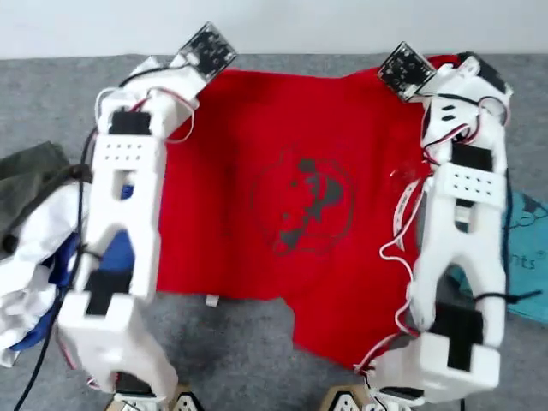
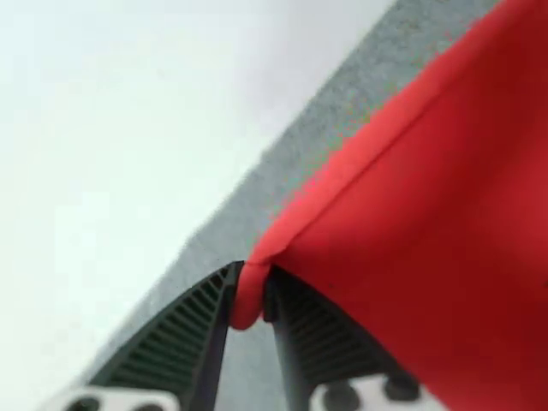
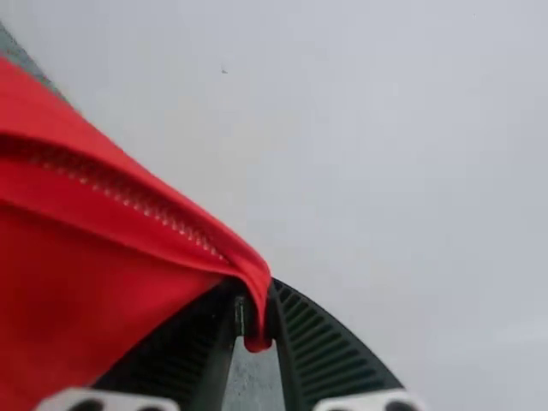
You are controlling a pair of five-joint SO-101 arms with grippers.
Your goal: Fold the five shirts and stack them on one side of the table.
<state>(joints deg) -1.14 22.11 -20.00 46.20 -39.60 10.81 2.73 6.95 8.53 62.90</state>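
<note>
The left pincer (image 2: 250,282) and right pincer (image 3: 254,304) each clamp the shirt (image 1: 300,197) hem, upper frame; uneven pulling may slip one free.

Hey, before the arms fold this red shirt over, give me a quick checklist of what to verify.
1. Left gripper shut on red shirt edge: ok.
2. Right gripper shut on its hem: ok.
3. Shirt's near edge even: not ok, it juts out by the right arm.
4. Pile of shirts apart from the red one: cannot tell, the left arm covers the gap.
5. Right arm's wires off the cloth: not ok, they hang over it.
</note>
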